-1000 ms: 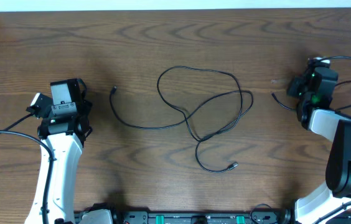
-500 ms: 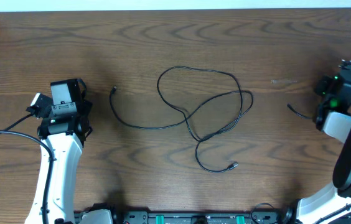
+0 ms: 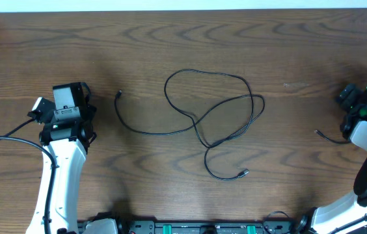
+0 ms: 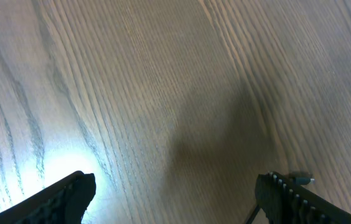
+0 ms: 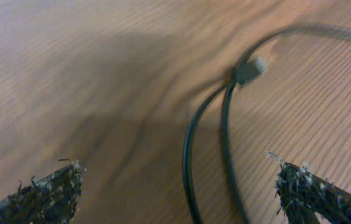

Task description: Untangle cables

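Left tool (image 4: 174, 183) and right tool (image 5: 177, 169) stand open above brown wood-grain table (image 3: 53, 45); black cable (image 3: 196, 121) lies looped.

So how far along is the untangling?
Done: one cable lies apart at the right edge, beneath the open right gripper. In hand: nothing; the left gripper is open too. Left: the centre cable loops across itself.

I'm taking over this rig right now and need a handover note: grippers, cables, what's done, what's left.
Both are open: the left gripper is empty over the bare table. The right gripper is at the right edge, with the second cable lying loose between its fingers.
The black cable lies mid-table, looped over itself.
Done: the two cables lie apart.
Left: open out the black cable's loops.
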Available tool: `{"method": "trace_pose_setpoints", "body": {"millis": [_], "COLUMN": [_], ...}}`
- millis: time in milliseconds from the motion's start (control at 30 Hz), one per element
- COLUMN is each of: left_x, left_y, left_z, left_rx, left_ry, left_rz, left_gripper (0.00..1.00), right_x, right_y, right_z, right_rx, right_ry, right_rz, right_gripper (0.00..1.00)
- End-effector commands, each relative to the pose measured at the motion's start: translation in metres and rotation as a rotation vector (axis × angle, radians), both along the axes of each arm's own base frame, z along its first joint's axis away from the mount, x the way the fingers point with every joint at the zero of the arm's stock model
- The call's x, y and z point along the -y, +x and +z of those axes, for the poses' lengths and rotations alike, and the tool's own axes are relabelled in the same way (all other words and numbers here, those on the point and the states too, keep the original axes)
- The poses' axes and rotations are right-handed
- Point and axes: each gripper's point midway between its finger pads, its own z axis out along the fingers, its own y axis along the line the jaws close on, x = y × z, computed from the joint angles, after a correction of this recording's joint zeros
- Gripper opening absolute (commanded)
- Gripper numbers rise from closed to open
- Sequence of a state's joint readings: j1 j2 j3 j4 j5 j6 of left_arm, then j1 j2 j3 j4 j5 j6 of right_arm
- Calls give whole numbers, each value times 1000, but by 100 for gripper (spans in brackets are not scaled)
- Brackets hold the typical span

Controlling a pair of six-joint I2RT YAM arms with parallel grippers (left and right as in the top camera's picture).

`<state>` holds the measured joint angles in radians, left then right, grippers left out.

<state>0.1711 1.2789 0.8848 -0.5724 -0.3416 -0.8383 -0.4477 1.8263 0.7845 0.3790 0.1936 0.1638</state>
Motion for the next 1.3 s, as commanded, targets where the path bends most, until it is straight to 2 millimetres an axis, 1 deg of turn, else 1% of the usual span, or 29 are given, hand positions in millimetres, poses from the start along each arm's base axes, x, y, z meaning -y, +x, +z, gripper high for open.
{"method": "trace_pose_setpoints", "body": {"millis": [0,167,400,500,533,567,600,633,667,733,800,867,1067,1167,1200,1267], "left_x": [-2,-2,-2,-2,-2,-2,-2,-2,-2,-2,-2,-2,-2,-2,-2,-2], "left_y": [-2,-2,-2,-2,-2,-2,-2,-2,-2,-2,-2,-2,-2,-2,-2,-2], "left_z": [1,1,1,1,1,1,1,1,1,1,1,1,1,1,1,1], "left_rx": [4,4,4,4,4,4,4,4,4,4,4,3,4,4,4,4], "left_ry": [3,3,4,3,3,3,3,3,3,3,4,3,3,3,3,3], "left_rz": [12,12,12,12,12,12,12,12,12,12,12,12,12,12,12,12], "left_gripper": [87,87,87,87,87,87,87,87,87,87,87,87,87,87,87,87], "right_x": [-13,-20,-16,-19,-20,-21,-23,-24,-25,-28,-28,-27,-17,-10,-6,2], "right_y": [-1,-18,-43,-52,-54,-57,-60,-62,-64,-67,-66,-64,-43,-29,-20,-7], "right_z": [-13,-32,-45,-51,-52,-55,-57,-58,-60,-62,-62,-61,-45,-33,-25,-15], "right_rx": [-18,-117,-231,-276,-287,-303,-312,-319,-328,-342,-340,-321,-210,-136,-85,-16], "right_ry": [83,126,114,126,131,139,148,157,164,177,178,182,138,106,84,55], "right_rz": [19,5,-55,-63,-62,-63,-69,-74,-75,-70,-69,-83,-83,-81,-80,-82], "right_gripper": [99,99,99,99,98,90,78,68,56,20,1,1,1,1,1,1]}}
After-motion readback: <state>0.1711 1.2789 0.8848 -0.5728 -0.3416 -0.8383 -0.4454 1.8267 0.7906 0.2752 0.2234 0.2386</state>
